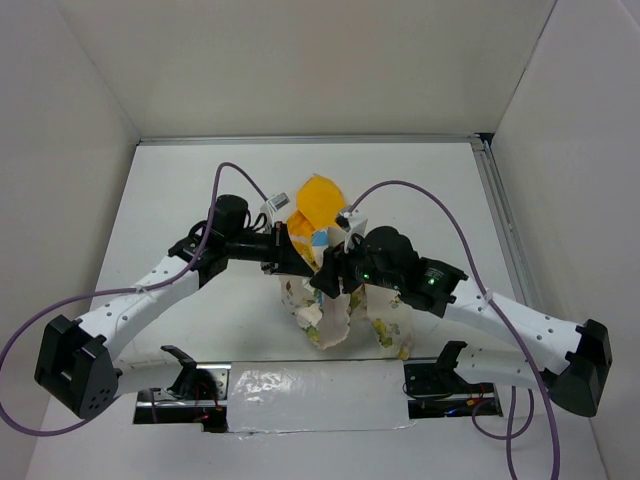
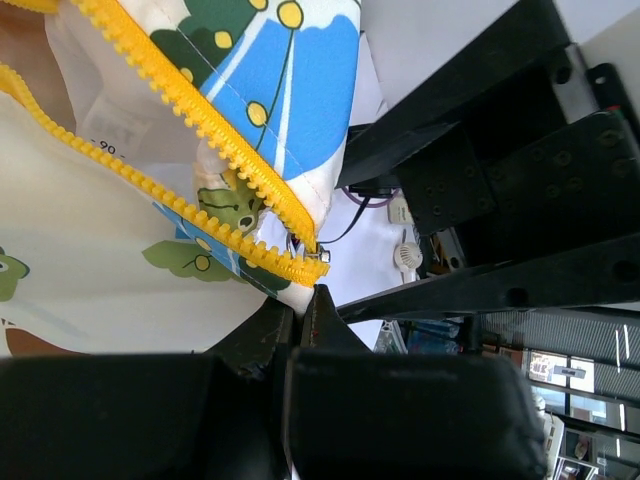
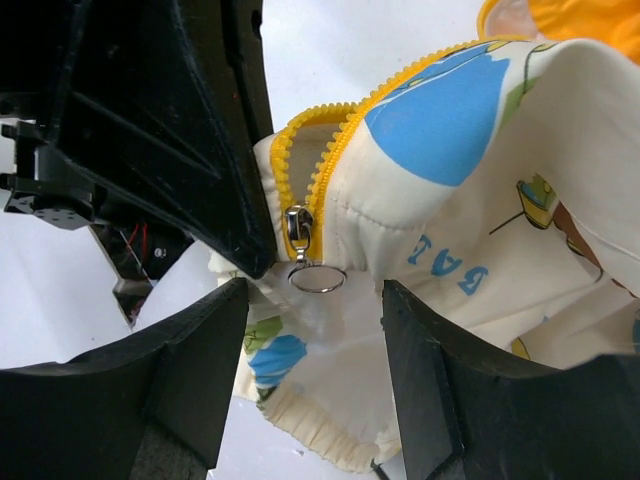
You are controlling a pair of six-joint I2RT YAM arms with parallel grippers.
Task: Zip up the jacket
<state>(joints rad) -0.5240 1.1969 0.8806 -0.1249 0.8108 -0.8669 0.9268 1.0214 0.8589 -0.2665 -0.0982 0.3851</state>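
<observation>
Clamping left gripper on the jacket hem, bunched at centre of table; spreading right gripper fingers apart with zipper pull at twelve o'clock; risking closing beside the small ring, snagging fabric instead.

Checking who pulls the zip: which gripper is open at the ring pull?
The right gripper: it stands open, the silver ring pull at the mouth of its gap. The left gripper is shut on the jacket just below the zipper.
</observation>
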